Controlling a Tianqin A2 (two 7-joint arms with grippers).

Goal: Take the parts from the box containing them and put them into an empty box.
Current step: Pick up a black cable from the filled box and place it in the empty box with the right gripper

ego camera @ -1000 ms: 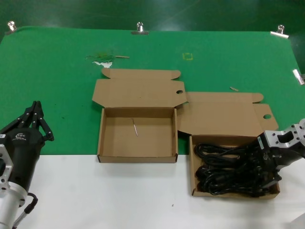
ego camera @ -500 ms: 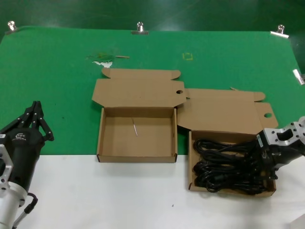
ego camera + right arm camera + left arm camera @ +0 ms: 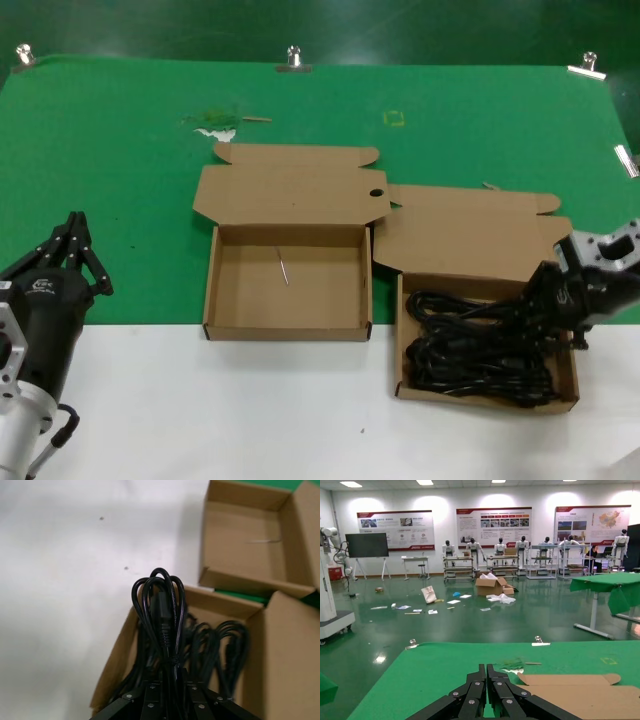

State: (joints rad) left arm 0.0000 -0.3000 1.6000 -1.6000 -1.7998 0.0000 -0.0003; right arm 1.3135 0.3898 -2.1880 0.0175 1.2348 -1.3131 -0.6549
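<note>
The box of black power cords (image 3: 400, 345) stands at the right, with several bundles (image 3: 465, 350) lying in it. My right gripper (image 3: 548, 298) is over the box's right side and is shut on one cord bundle (image 3: 161, 610). The bundle's looped end sticks out past the fingertips above the other cords (image 3: 225, 645). The empty box (image 3: 288, 330) sits left of it, lid flap open, with a round hole (image 3: 376, 193) near the flap's corner. It also shows in the right wrist view (image 3: 240, 580). My left gripper (image 3: 75, 222) is parked at the far left, shut and empty (image 3: 486, 669).
A thin short stick (image 3: 284, 267) lies in the empty box. The cord box's open lid (image 3: 470, 235) overlaps the green mat (image 3: 120, 180). Metal clips (image 3: 293, 58) hold the mat's far edge. The white tabletop (image 3: 250, 410) runs along the front.
My right gripper has closed on the cord bundle. The cord box has shifted slightly away from the front. The left arm has not moved.
</note>
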